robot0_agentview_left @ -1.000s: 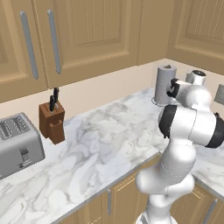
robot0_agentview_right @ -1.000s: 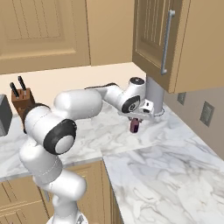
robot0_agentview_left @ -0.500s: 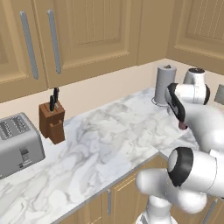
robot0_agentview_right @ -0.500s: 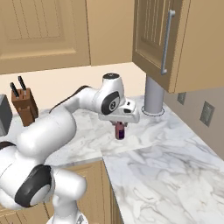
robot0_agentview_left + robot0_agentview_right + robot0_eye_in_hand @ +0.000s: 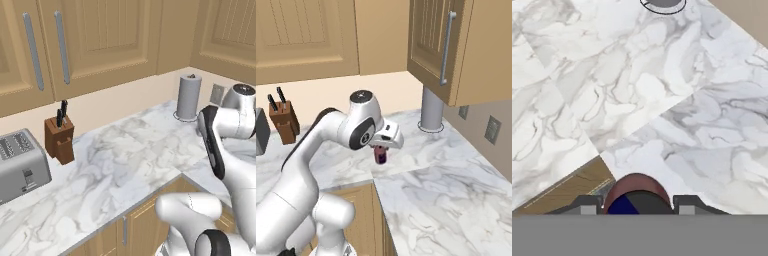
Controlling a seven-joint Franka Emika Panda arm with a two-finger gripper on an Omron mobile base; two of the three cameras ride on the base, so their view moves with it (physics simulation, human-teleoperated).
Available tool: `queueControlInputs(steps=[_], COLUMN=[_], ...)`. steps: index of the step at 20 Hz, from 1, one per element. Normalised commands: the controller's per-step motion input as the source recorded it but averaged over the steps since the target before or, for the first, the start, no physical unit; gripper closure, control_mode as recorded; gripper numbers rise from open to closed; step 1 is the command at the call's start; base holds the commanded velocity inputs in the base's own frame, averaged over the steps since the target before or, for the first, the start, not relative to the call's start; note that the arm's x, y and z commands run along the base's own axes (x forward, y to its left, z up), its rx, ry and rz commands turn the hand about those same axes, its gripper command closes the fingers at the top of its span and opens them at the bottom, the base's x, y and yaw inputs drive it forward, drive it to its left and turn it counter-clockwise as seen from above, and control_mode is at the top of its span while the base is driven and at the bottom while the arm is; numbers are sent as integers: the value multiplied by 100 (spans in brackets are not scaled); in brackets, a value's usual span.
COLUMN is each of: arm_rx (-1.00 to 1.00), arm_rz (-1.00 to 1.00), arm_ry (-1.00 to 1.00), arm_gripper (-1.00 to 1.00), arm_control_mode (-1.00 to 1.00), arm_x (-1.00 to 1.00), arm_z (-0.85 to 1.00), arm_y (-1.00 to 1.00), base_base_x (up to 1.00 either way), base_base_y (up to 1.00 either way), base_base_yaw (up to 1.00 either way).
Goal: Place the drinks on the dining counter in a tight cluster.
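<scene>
A small reddish bottle with a dark cap hangs upright in my gripper, which is shut on its top. It is held a little above the marble counter with the toaster, near that counter's inner corner and front edge. In the hand view the bottle sits between the two fingertips of my gripper, with marble and a strip of wood cabinet front below it. The wine bottle, the grey bottle and the dining counter are out of view.
A grey paper towel roll stands at the back of the L-shaped counter. A knife block and a toaster sit to the left. Wall cabinets hang overhead, and outlets are on the right wall.
The arm has drawn back from near the paper towel roll toward the counter's front corner, carrying the reddish bottle left and lower. The counter items have not moved.
</scene>
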Motion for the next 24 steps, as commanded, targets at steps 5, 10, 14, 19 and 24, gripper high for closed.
queueControlInputs(steps=[5, 10, 14, 19, 24], arm_rx=[1, 0, 0, 0, 0], arm_rz=[0, 0, 1, 0, 0], arm_ry=[1, 14, 1, 0, 0], arm_gripper=[100, 100, 100, 100, 100], arm_control_mode=[-100, -100, -100, -100, 100], arm_x=[-66, -44, -4, -1, -17], arm_z=[74, 61, 13, 0, 0], arm_y=[20, 10, 0, 0, -3], base_base_x=[0, 0, 0, 0, -56], base_base_y=[0, 0, 0, 0, -2], base_base_yaw=[0, 0, 0, 0, 0])
